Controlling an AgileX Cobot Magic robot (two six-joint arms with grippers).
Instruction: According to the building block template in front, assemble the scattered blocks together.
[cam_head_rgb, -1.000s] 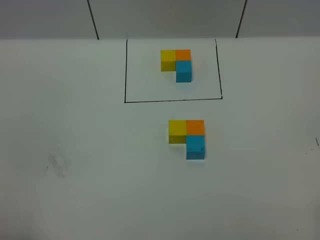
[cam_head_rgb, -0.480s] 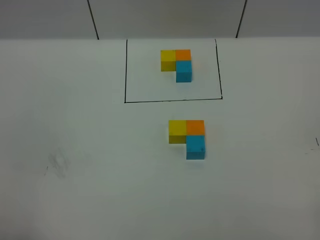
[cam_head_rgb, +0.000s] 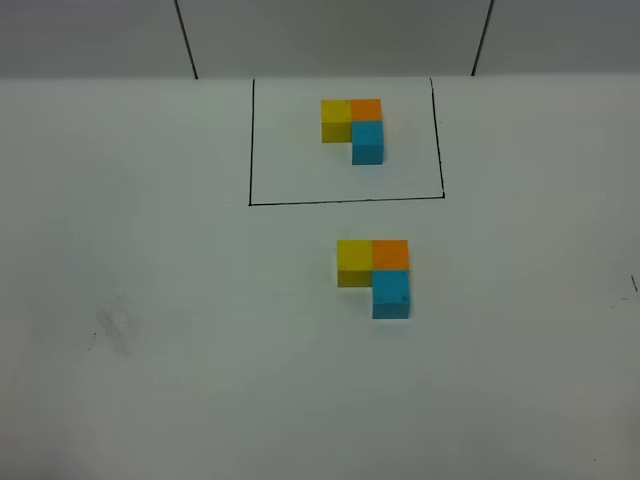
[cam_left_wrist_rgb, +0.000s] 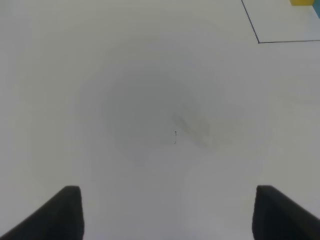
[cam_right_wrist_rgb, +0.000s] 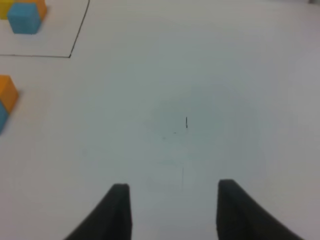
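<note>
Right end effector (cam_right_wrist_rgb: 170, 210) empty, well apart from scattered blocks (cam_head_rgb: 375, 275)

The matte white tabletop (cam_head_rgb: 150, 380) is lying open on both sides and along the near edge, giving wide passage. Two obstacles are standing on the centre line: the L-shaped cluster of yellow, orange and blue cubes inside the thin black drawn rectangle (cam_head_rgb: 352, 128), and nearer, the unframed L of three small matte cubes, yellow, orange and sky blue (cam_head_rgb: 375, 275), touching one another. A clear strip of table is running between the two clusters, crossed only by the rectangle's near line.
</note>
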